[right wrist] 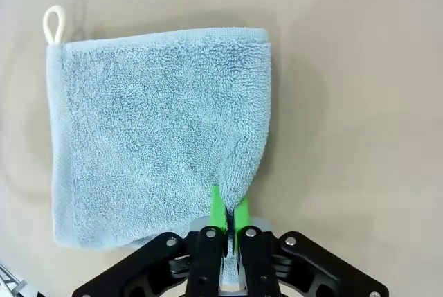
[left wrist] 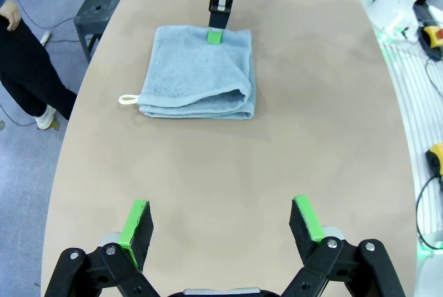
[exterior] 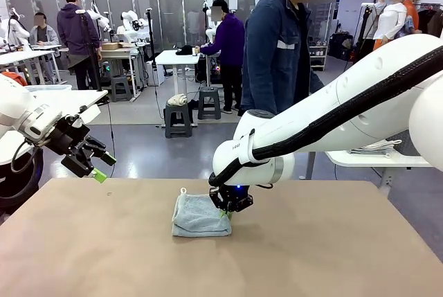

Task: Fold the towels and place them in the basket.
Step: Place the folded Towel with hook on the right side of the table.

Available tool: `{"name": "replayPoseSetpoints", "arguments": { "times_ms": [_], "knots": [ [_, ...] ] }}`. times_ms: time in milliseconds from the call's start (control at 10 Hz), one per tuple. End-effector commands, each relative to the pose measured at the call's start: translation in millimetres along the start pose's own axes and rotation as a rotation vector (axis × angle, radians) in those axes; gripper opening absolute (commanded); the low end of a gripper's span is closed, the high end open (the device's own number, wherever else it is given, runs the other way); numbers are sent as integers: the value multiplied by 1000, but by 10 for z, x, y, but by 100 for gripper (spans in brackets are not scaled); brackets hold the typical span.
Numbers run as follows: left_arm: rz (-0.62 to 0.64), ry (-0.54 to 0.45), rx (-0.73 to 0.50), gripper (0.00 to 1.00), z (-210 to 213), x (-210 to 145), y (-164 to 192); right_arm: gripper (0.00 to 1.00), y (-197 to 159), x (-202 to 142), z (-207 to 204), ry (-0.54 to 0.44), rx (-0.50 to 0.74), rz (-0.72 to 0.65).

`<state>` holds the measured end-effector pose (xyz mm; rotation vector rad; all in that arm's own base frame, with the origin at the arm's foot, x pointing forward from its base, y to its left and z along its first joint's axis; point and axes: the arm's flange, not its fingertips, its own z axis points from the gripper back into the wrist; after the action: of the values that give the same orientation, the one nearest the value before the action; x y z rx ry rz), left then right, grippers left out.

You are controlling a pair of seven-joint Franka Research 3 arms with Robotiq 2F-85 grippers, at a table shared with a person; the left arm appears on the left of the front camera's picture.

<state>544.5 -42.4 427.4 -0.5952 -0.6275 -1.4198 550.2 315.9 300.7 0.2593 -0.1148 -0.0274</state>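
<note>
Towel (right wrist: pixel 152 124): pale blue-grey terry, cream corner loop (right wrist: pixel 53 24); tabletop (exterior: pixel 332 255): plain tan; right hand (right wrist: pixel 228 217): black, green pads.

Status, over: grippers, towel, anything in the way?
Left gripper open, raised over the table. Right gripper shut on the blue-grey towel edge. Towel folded, lying flat. Nothing blocking it.

Terry cloth seen on towel (right wrist: pixel 152 131): fuzzy looped pile, matt, pale blue-grey; cream cord loop (right wrist: pixel 54 23) at upper left of frame. Tan top of table (left wrist: pixel 228 172): smooth, matt, faintly mottled. Black links of right gripper (right wrist: pixel 228 203) and left gripper (left wrist: pixel 220 207): hard, dull sheen; green pads (left wrist: pixel 136 219) matt. White arm shell (exterior: pixel 346 131): hard, glossy, highlights seen.
</note>
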Motion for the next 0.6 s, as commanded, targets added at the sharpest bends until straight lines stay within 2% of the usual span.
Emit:
{"name": "replayPoseSetpoints", "arguments": {
  "times_ms": [0,300,400,500],
  "knots": [
    [4,4,10,100,11,13,-14,0,-6,-17,-15,6,3,-5],
    [4,4,10,100,11,13,-14,0,-6,-17,-15,6,3,-5],
    [4,4,10,100,11,13,-14,5,0,-1,-1,1,0,-1],
    [4,4,10,100,11,13,-14,5,-83,35,47,-39,7,45]
  ]
}}
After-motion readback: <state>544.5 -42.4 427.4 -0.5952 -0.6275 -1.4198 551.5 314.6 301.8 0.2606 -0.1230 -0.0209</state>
